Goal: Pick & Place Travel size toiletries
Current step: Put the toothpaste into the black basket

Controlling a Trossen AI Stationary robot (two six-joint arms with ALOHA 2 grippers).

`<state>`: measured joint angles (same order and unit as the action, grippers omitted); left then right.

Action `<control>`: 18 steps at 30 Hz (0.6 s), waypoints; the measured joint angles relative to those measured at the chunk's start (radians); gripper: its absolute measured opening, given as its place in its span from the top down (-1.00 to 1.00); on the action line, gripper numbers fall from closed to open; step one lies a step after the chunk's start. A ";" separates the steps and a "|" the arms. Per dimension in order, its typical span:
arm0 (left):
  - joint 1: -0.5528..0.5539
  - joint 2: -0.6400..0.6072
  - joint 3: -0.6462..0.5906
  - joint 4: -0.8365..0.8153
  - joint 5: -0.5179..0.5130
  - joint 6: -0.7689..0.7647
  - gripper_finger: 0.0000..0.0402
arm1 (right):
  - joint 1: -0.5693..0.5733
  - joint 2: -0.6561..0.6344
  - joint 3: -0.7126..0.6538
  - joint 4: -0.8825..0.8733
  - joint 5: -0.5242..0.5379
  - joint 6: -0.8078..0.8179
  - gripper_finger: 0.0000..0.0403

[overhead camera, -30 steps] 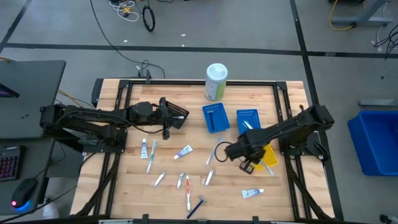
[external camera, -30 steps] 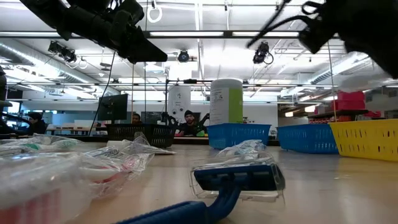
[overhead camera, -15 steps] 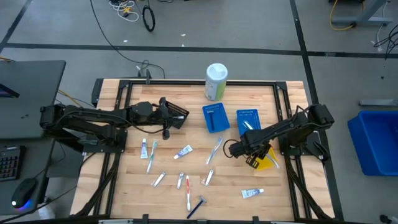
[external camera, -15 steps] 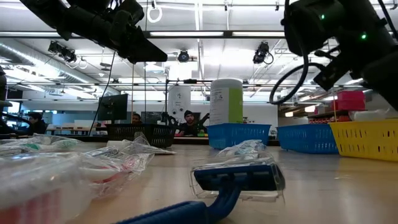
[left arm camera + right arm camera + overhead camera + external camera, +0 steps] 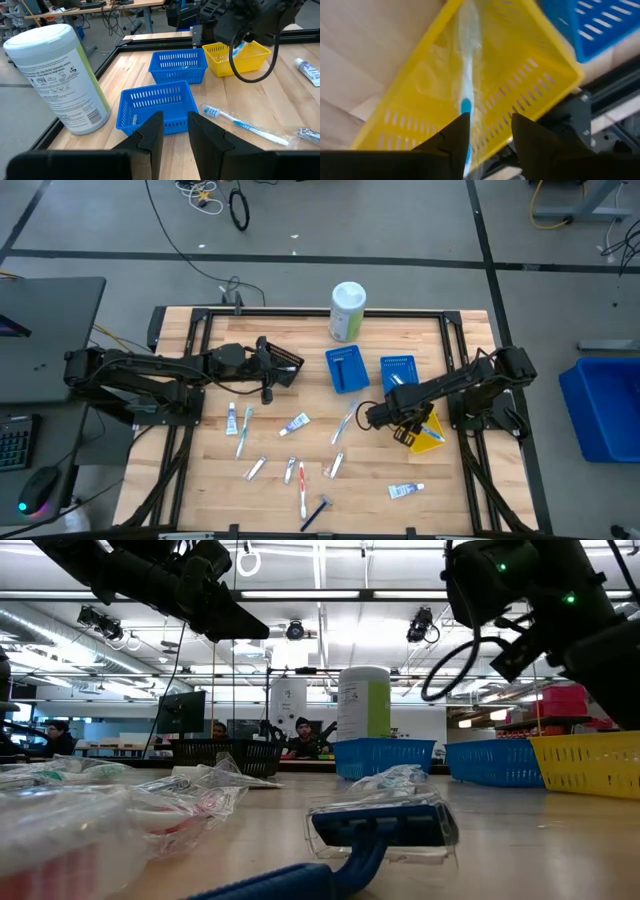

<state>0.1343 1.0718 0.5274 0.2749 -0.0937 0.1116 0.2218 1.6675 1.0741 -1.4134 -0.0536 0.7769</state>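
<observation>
Travel size toiletries lie scattered on the wooden table: white tubes (image 5: pixel 295 423) (image 5: pixel 405 491), wrapped toothbrushes (image 5: pixel 345 422) (image 5: pixel 301 488) and a blue razor (image 5: pixel 318 512). My right gripper (image 5: pixel 383 416) hovers open at the left end of the yellow bin (image 5: pixel 428 432). A wrapped blue-and-white toothbrush (image 5: pixel 468 75) lies lengthwise in that bin. My left gripper (image 5: pixel 288 366) waits open and empty at the far left, its fingers (image 5: pixel 152 132) pointing toward the two blue bins (image 5: pixel 167 102) (image 5: pixel 178 65). My right gripper stands open over the yellow bin. The toothbrush's near end (image 5: pixel 466 150) runs close along one finger (image 5: pixel 455 137), and I cannot tell whether the two touch.
A tall white-and-green canister (image 5: pixel 347 311) stands at the far edge. The left blue bin (image 5: pixel 345 370) holds a razor, and the right blue bin (image 5: pixel 398 374) holds a pale item. Bare wood lies between the scattered items and the near right corner.
My right gripper has moved from over the yellow bin's near part toward the table's far edge and a little right, to the bin's left end. My left arm has kept still.
</observation>
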 joint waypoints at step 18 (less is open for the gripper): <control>0.000 0.000 0.000 0.000 0.000 0.001 0.52 | -0.034 -0.001 0.184 0.064 0.002 -0.080 0.20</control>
<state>0.1342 1.0718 0.5274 0.2749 -0.0937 0.1123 0.1883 1.6669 1.2583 -1.3499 -0.0521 0.6964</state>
